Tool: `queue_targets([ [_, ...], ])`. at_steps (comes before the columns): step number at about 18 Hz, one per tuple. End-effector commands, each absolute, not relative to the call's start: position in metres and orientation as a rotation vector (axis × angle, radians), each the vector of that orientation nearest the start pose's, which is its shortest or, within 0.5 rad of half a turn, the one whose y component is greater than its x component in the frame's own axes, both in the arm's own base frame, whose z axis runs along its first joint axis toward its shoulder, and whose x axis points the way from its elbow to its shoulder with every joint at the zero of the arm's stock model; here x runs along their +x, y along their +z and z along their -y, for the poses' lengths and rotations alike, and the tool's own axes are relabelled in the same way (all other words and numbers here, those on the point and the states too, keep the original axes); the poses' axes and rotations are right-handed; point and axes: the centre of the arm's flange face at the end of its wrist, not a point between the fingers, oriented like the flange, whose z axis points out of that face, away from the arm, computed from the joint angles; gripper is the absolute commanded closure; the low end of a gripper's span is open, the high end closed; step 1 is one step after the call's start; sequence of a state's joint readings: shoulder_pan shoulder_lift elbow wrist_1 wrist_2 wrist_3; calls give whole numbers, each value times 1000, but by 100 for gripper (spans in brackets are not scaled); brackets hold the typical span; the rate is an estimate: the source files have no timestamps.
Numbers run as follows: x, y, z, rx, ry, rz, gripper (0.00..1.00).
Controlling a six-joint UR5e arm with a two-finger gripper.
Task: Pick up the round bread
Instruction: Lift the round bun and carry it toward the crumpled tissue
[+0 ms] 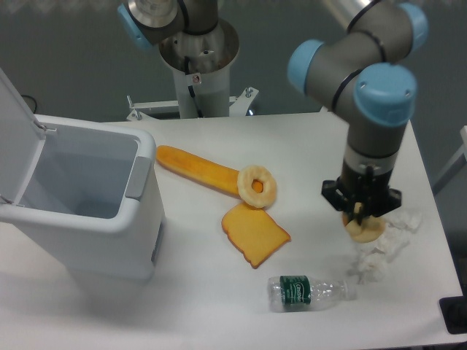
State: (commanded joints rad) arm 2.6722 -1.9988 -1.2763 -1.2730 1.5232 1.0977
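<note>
Grasp step, judged from layout: the claw [361, 210] is raised, with the round bread [364, 228] under or in its fingers, at the right side of the tabletop [306, 146], pointing straight down. The bun's pale-tan lower part shows just under the black claw body; its top is hidden by the claw. It may be on the tabletop or lifted in the fingers, in view next to the crumpled white paper [384, 248] on its right and front side.

Claw state: the fingers are set to closed, well above the tabletop, but the claw body blocks the contact points, so can't tell whether they're closed on a lifted bun or empty above it. Gap width not readable from this angle.

Other stuff: ring bagel [257, 186] mid-tabletop, overlapping the end of the long orange bread stick [197, 166]; flat orange toast slice [255, 232] just in front of the bagel; clear plastic bottle [306, 290] lying on its side near the front edge; open white bin [87, 211] at left. All well apart from the claw.

Next move, my guess: confirm the squeeze on the bun, then keep it raised. The bun looks soft, so light grip only.
</note>
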Motion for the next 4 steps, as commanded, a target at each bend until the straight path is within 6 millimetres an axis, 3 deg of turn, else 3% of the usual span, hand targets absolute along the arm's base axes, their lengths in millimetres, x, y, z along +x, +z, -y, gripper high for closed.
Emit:
queue_targets([
  [4,-547,428,-424,-3059,184,-46,100],
])
